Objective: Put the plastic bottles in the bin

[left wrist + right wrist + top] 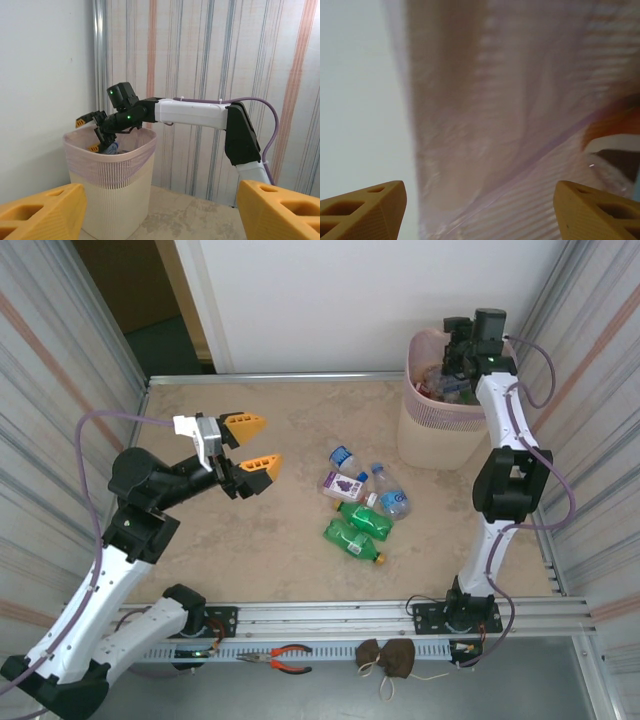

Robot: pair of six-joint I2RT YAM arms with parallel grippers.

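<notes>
Several plastic bottles lie mid-table: a clear one with a blue cap [343,457], a purple-labelled one [343,485], another clear one [389,497] and two green ones [365,519] [351,539]. The pale-pink bin [430,435] stands at the far right. My right gripper [447,360] reaches down into its mouth. In the left wrist view the right gripper [89,134] hangs open inside the bin [110,200], just above a bottle [111,147] lying in it. Between the open right fingertips [365,205] I see the bin's liner [520,125]. My left gripper [270,442] hovers open and empty left of the bottles.
Striped walls close in the table on both sides, and a white wall stands at the back. Pliers [285,657] and a small brown pouch [388,658] lie beyond the front rail. Bare tabletop [290,410] stretches between the left gripper and the bin.
</notes>
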